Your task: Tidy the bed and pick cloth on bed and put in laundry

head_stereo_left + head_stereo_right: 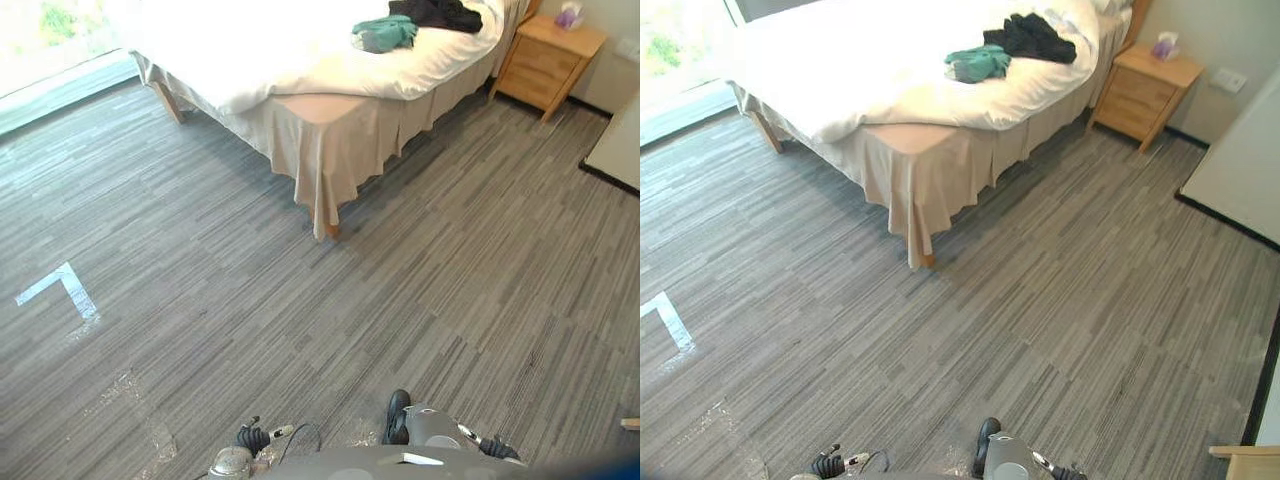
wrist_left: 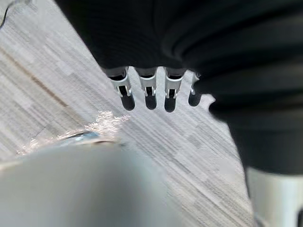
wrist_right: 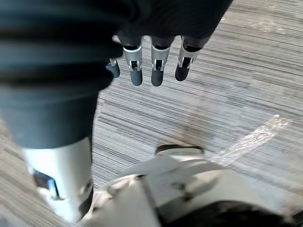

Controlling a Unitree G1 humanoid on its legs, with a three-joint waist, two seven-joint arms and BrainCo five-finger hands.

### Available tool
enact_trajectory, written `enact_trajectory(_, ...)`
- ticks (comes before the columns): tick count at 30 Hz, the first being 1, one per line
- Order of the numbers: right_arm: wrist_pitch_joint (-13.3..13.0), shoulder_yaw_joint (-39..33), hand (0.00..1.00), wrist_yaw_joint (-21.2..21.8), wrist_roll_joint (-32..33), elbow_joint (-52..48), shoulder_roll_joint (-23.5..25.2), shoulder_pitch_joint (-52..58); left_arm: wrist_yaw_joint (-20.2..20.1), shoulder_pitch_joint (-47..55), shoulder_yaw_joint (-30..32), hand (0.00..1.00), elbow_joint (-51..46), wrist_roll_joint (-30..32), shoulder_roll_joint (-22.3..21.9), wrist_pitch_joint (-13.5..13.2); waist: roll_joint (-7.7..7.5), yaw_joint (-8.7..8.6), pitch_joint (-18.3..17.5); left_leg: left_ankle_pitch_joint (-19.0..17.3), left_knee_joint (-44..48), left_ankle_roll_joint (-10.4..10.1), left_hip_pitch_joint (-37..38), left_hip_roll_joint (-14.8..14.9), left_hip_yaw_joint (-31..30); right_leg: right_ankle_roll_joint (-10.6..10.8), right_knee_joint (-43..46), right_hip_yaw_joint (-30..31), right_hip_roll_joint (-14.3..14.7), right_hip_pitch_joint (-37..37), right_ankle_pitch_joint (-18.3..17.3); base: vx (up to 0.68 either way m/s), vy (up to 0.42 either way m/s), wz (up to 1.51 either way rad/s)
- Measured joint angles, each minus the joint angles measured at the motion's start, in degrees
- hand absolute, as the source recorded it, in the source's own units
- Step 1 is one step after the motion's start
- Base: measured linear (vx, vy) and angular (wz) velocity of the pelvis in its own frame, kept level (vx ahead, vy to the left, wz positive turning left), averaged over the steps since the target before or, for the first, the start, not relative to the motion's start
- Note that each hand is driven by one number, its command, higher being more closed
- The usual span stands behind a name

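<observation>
Crumpled teal cloth, black cloth on partly cut-off white bed, your 1 o'clock; left hand, right hand slack-fingered, empty, well apart.

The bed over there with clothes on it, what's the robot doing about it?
Nothing is being handled yet. The robot stands across the floor from the bed, where a teal cloth and a black cloth lie on top. Its left hand and right hand hang open, holding nothing.
</observation>
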Motion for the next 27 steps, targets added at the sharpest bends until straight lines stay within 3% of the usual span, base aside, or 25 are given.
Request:
enact_trajectory(1, 0.0, 1.6, 0.00, -0.1, -0.5, 0.2, -0.7, 0.0, 0.0, 0.3, 0.1, 0.00, -1.4, -0.7, -0.3, 0.0, 0.29, 0.98, 0.0, -1.4, 14.1, -1.8, -3.6, 1.7, -0.5, -0.8, -3.3, 2.3, 2.1, 5.7, -0.5, 0.50, -0.239, -0.75)
enact_trajectory(3, 0.0, 2.4, 0.00, -0.1, -1.9, 0.2, -0.8, -0.4, 0.1, 0.5, 0.2, 0.00, -2.2, -0.9, -0.1, -0.1, 0.02, 1.57, 0.2, -5.0, 20.3, -2.4, -6.6, -0.1, -0.7, -1.1, -6.2, 5.3, 2.6, 10.2, -0.7, 0.48, -0.134, -0.90)
enact_trajectory(5, 0.0, 3.1, 0.00, -0.2, -2.7, 0.6, -1.1, -0.9, 0.2, 0.6, 0.3, 0.00, -3.3, -1.1, -0.1, -0.1, -0.09, 2.08, 0.3, -8.6, 20.1, -2.5, -10.5, -2.8, -0.6, -1.2, -8.4, 8.7, 2.4, 13.0, -0.8, 0.41, 0.008, -0.88)
enact_trajectory(7, 0.1, 3.2, 0.00, -0.3, -3.8, 1.8, -1.0, -1.8, 0.3, 0.1, 1.3, 0.00, -3.4, -2.7, -0.1, -0.3, -0.90, 3.32, 0.8, -10.9, 14.2, -2.3, -13.1, -5.4, -0.2, -1.2, -9.2, 11.5, 1.3, 14.8, -0.8, 0.33, 0.124, -0.89)
enact_trajectory(8, 0.1, 3.4, 0.00, -0.4, -4.3, 1.8, -0.4, -2.2, 0.5, -0.1, 1.9, 0.00, -3.5, -3.3, 0.5, -0.5, -2.34, 3.46, 1.7, -11.5, 6.7, -2.1, -13.7, -8.2, 0.0, -0.6, -9.6, 12.5, -0.6, 16.4, -1.0, 0.33, 0.183, -0.76)
enact_trajectory(9, 0.1, 3.6, 0.00, -0.4, -4.4, 1.6, 0.1, -2.3, 0.6, -0.2, 1.8, 0.00, -3.6, -3.3, 0.9, -0.7, -3.17, 3.44, 2.1, -10.8, -0.8, -2.0, -14.2, -10.5, -0.3, 0.9, -9.6, 13.0, -2.0, 17.2, -1.9, 0.32, 0.194, -0.70)
enact_trajectory(10, 0.0, 3.8, 0.00, -0.4, -4.3, 1.4, -0.3, -1.9, 0.6, -0.2, 1.2, 0.00, -3.6, -3.3, 0.6, -0.9, -2.39, 3.17, 1.9, -5.2, -13.4, -1.4, -14.4, -12.7, -2.0, 3.1, -9.7, 13.2, -2.3, 17.6, -3.1, 0.37, 0.307, -0.49)
enact_trajectory(11, 0.3, 4.3, 0.00, -0.6, -4.4, 1.7, -0.8, -2.0, 0.6, -0.8, 0.5, 0.00, -3.3, -3.3, 1.1, -1.1, -1.83, 3.47, 1.9, 1.8, -19.1, 2.6, -14.1, -14.0, -2.8, 6.5, -10.8, 14.1, -3.0, 19.5, -4.8, 0.33, 0.263, -0.20)
enact_trajectory(14, 0.1, 7.1, 0.00, -0.6, -4.4, 1.7, 0.4, -1.7, 0.5, -2.0, -0.5, 0.00, -3.3, -3.3, 3.0, -1.1, -4.74, 3.18, 1.5, 2.1, -22.9, 3.6, -13.1, -17.2, -2.0, 6.9, -11.2, 13.7, -4.7, 18.9, -4.1, 0.29, 0.147, 0.09)
enact_trajectory(15, 0.1, 7.8, 0.00, -0.6, -4.8, 1.7, 0.6, -2.0, 0.5, -2.5, -0.5, 0.00, -3.3, -3.4, 3.2, -1.1, -5.94, 4.23, 1.5, 1.2, -21.7, 4.6, -12.9, -17.5, -0.7, 7.4, -11.5, 14.0, -5.5, 19.2, -3.1, 0.31, 0.117, -0.15)
enact_trajectory(17, 0.1, 8.1, 0.00, -0.6, -5.5, 1.7, 1.0, -2.2, 0.5, -2.2, -0.5, 0.00, -3.2, -3.4, 3.0, -1.0, -5.79, 4.48, 1.3, 0.3, -21.6, 5.3, -11.5, -17.7, 0.2, 8.6, -11.6, 14.4, -6.0, 19.6, -1.2, 0.26, 0.119, -0.32)
enact_trajectory(19, 0.0, 7.9, 0.00, -0.3, -6.7, 1.5, 0.7, -2.3, 0.5, -1.1, -0.4, 0.00, -3.2, -3.4, 2.5, -1.0, -5.45, 4.68, 0.9, 0.0, -25.5, 5.6, -7.4, -18.4, 2.4, 9.1, -7.7, 16.3, -6.9, 18.4, -0.1, 0.23, 0.131, -0.51)
enact_trajectory(21, 0.0, 7.2, 0.00, 0.0, -6.7, 0.7, -0.3, -2.3, 0.4, -0.1, -0.5, 0.00, -3.2, -3.4, 1.5, -0.9, -3.84, 4.55, 0.3, -0.4, -30.3, 5.3, -2.8, -18.1, 3.6, 10.7, 9.2, 18.0, -7.3, 10.9, -0.7, 0.18, 0.103, -0.40)
enact_trajectory(22, 0.1, 7.1, 0.00, 0.1, -6.9, 0.1, 0.1, -2.4, 0.3, 0.1, -0.6, 0.00, -3.1, -3.4, 2.0, -0.8, -4.43, 4.18, 0.7, -1.0, -32.0, 5.8, 0.2, -18.9, 3.6, 16.0, 22.6, 18.0, -9.5, 5.9, 0.9, 0.20, 0.094, -0.07)
enact_trajectory(23, 0.0, 7.0, 0.00, 0.1, -6.9, -0.2, 0.2, -2.0, 0.2, 0.1, -0.6, 0.00, -3.1, -3.3, 2.4, -0.7, -4.91, 3.77, 0.8, -1.4, -32.4, 6.0, 1.7, -19.5, 3.3, 17.2, 27.7, 17.8, -10.8, 4.1, 2.7, 0.27, 0.076, 0.24)
enact_trajectory(24, 0.1, 5.8, 0.00, 0.0, -6.7, -0.5, 1.2, -1.3, 0.2, 0.3, -1.3, 0.00, -3.0, -3.3, 3.1, -0.5, -5.40, 2.98, 0.7, -2.4, -32.1, 6.9, 4.1, -20.3, 2.1, 16.5, 36.0, 15.8, -13.6, 2.1, 3.3, 0.26, 0.024, 0.48)
enact_trajectory(25, 0.1, 5.7, 0.00, 0.1, -6.7, -0.5, 1.2, -1.0, 0.2, 0.2, -1.9, 0.00, -3.0, -3.3, 3.3, -0.2, -5.70, 2.89, 0.8, -3.2, -31.9, 7.3, 6.2, -20.5, 1.3, 14.9, 40.9, 11.6, -16.0, 1.1, -1.1, 0.26, -0.004, 0.54)
enact_trajectory(27, 0.1, 5.7, 0.00, 0.0, -6.7, -0.8, 1.2, -1.1, 0.2, -0.5, -2.7, 0.00, -3.0, -3.3, 3.3, -0.2, -5.04, 2.46, 0.7, -3.6, -32.6, 6.9, 8.2, -19.1, -1.0, 12.1, 38.8, 5.9, -16.1, -0.7, -7.2, 0.28, -0.088, 0.69)
